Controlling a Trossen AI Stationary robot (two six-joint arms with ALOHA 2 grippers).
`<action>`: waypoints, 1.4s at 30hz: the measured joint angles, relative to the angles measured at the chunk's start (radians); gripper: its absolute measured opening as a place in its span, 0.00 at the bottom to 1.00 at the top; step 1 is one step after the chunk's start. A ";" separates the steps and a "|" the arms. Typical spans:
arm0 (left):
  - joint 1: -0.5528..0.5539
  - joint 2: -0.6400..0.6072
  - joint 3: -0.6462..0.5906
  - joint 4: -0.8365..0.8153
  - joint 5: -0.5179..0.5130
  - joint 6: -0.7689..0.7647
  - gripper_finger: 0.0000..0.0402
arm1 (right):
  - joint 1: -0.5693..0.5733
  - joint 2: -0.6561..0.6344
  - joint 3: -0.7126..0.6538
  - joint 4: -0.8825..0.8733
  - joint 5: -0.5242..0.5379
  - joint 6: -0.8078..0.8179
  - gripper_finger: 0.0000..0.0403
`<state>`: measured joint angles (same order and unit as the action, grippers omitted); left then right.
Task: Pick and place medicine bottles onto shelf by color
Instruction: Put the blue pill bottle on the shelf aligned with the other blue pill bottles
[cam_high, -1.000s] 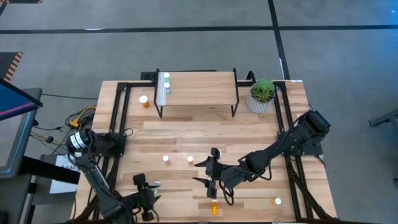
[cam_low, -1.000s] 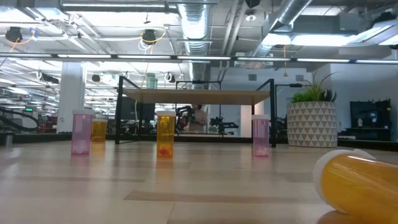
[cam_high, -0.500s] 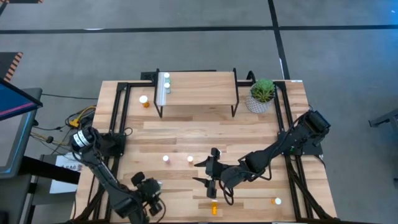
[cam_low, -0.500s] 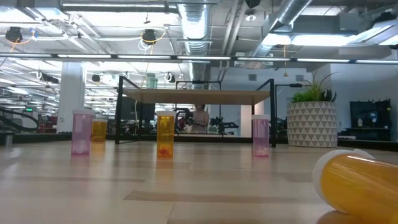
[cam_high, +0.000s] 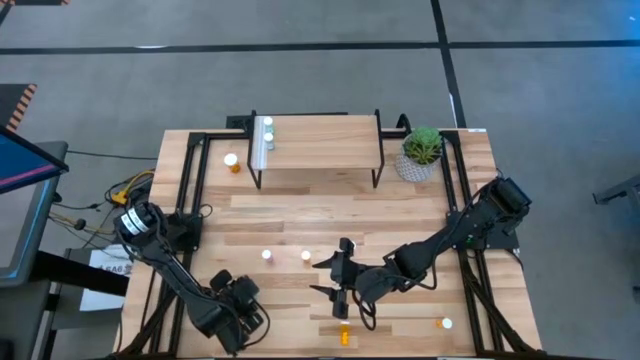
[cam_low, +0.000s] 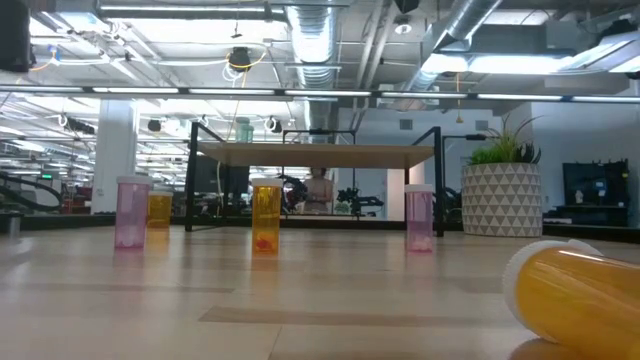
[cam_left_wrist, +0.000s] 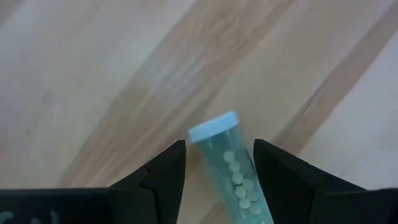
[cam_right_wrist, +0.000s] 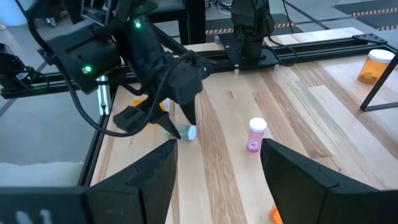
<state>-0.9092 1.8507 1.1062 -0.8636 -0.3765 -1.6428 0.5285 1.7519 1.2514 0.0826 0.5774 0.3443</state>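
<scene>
A pale green bottle (cam_left_wrist: 233, 168) with a white cap lies on its side on the table near the front left. My left gripper (cam_left_wrist: 217, 162) is open, one finger on each side of the bottle; I cannot tell whether they touch it. The right wrist view shows this gripper (cam_right_wrist: 163, 121) and the bottle (cam_right_wrist: 186, 132). My right gripper (cam_high: 335, 275) is open and empty above the table's middle front. The shelf (cam_high: 315, 135) stands at the back with two bottles (cam_high: 267, 132) at its left end. Pink (cam_low: 131, 212) and orange (cam_low: 266, 215) bottles stand upright on the table.
An orange bottle (cam_high: 345, 335) lies on its side by the front edge, just in front of my right gripper. Another bottle (cam_high: 446, 323) stands at the front right, and an orange one (cam_high: 232, 162) left of the shelf. A potted plant (cam_high: 422, 150) stands at the back right.
My left arm has swung its elbow toward the table's middle, and its gripper has turned a little at the front left. My right arm and the bottles on the table have kept still.
</scene>
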 joint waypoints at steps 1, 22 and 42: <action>0.000 0.000 -0.009 0.006 0.012 0.000 0.44 | 0.000 0.000 0.000 0.000 0.000 0.000 0.63; -0.003 -0.053 -0.009 -0.027 -0.063 0.237 0.21 | 0.000 0.000 0.000 0.000 0.000 -0.001 0.63; 0.063 -0.624 -0.095 0.184 -0.832 0.859 0.23 | 0.000 0.000 0.000 0.004 -0.001 0.017 0.63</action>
<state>-0.8461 1.2271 1.0113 -0.6801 -1.2086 -0.7838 0.5289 1.7519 1.2514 0.0863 0.5759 0.3614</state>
